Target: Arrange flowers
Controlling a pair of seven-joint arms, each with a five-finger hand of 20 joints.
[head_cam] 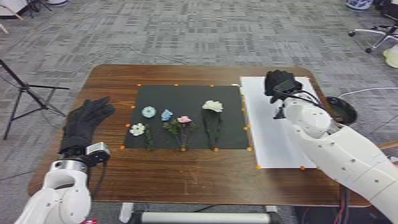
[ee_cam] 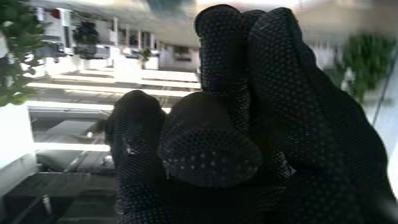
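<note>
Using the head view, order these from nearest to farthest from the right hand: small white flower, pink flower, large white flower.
From the right hand:
1. Large white flower: right side of the black mat.
2. Pink flower: near the mat's middle.
3. Small white flower: mat's left edge.

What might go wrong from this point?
The pink flower has thin, spreading stems, so a grasp there might bend or miss some. The right hand is over the white sheet and might crease or shift it. The left hand, beside the black mat, might nudge its edge.
</note>
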